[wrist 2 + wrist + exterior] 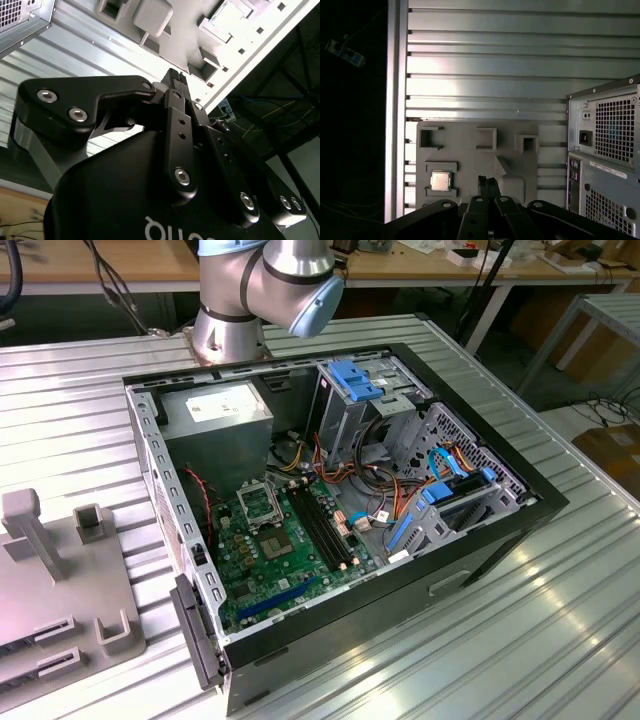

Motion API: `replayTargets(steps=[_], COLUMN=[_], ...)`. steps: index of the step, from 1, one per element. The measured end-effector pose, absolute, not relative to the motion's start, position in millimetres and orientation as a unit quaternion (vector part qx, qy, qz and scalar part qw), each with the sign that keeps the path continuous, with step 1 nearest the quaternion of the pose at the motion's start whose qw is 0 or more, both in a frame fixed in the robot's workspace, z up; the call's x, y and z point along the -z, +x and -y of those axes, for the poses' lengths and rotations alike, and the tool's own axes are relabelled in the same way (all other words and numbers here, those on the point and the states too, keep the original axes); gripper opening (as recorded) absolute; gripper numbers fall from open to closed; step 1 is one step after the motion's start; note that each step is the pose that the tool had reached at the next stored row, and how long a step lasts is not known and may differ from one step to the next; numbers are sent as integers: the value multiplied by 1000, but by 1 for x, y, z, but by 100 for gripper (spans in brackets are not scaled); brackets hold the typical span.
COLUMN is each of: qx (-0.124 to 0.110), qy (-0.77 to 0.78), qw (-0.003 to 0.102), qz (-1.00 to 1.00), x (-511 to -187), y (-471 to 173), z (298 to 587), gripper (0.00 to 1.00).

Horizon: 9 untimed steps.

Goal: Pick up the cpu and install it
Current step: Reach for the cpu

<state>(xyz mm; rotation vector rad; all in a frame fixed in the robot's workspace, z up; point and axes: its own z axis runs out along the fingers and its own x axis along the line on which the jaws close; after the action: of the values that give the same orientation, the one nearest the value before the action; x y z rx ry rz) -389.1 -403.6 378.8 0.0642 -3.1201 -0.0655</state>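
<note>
Gripper [487, 180] fingers pressed together, tips meeting with nothing between them; the same closed tips show in the second wrist view [173, 76]. It hangs over the grey fixture tray [470, 150], clear of the parts on it.

The cpu [440, 180], a small square with a shiny metal top, lies flat in a square framed recess of that tray, near one of its corners. The gripper tips are near the cpu but off to one side and not touching it. Other recesses and raised blocks on the tray are grey; I can't tell what they're for.

The tray rests on a ribbed metal table [485, 55]. The back panel of the computer case [605, 145], with vent grilles and a power inlet, stands just beside the tray in the first wrist view.

In the exterior view the case [500, 540] lies on its side, open on top, with the tray [60, 590] at the exterior view's left. The green motherboard [300, 570] sits on the case floor. The black socket [262, 502] with its metal frame is on the board, on the power supply [215, 410] side. The arm [290, 285] rises behind the case.
</note>
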Motion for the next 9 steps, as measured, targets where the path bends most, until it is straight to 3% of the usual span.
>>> replayTargets(steps=[9], qx=[21], qy=[22], qw=[10], qz=[999], x=[-379], y=[-389], z=[404], gripper=[11])
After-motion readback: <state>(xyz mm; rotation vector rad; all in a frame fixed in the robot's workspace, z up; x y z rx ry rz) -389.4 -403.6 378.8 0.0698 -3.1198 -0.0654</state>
